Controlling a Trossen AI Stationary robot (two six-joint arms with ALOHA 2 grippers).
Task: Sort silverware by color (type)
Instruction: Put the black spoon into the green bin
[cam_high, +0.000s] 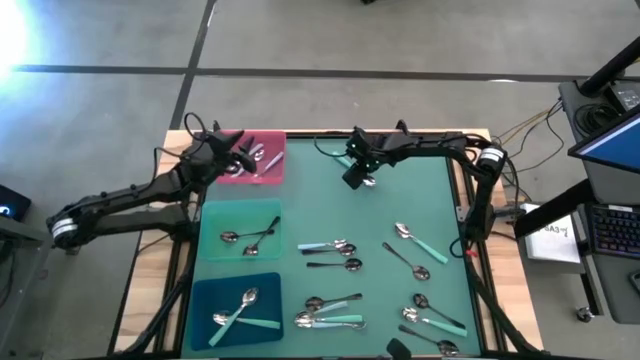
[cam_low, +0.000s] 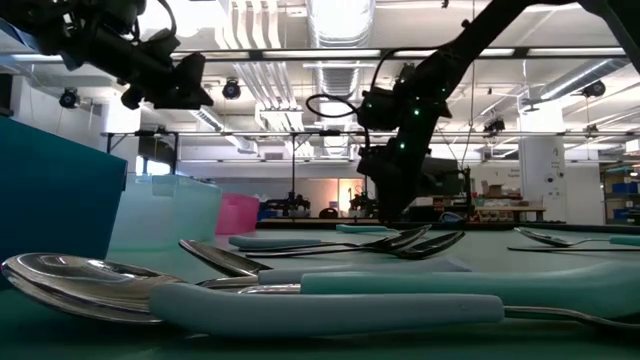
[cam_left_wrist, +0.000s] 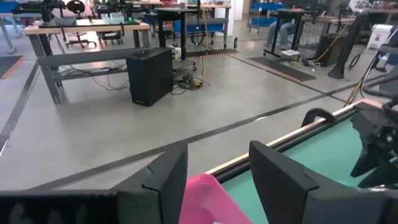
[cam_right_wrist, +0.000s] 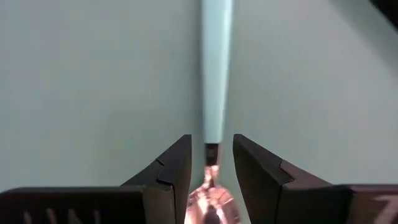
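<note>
Silverware lies scattered over my green bench mat (cam_high: 330, 215): shiny silver heads on mint-teal, black or all-silver handles, most of it loose across the near and right part of the mat. A few all-silver pieces sit in the pink tray (cam_high: 262, 160) at the far left corner, two dark-handled spoons in the light green tray (cam_high: 240, 232) along the left edge, and teal-handled ones in the blue tray (cam_high: 235, 305) at the near left corner. My right gripper (cam_right_wrist: 211, 163) is down at the far edge of the mat, its fingers partly open and straddling the neck of a teal-handled spoon (cam_right_wrist: 214, 81), where the plastic handle meets the metal; I cannot tell whether they actually pinch it. My left gripper (cam_left_wrist: 217, 177) hangs over the pink tray with its fingers partly open and nothing between them.
</note>
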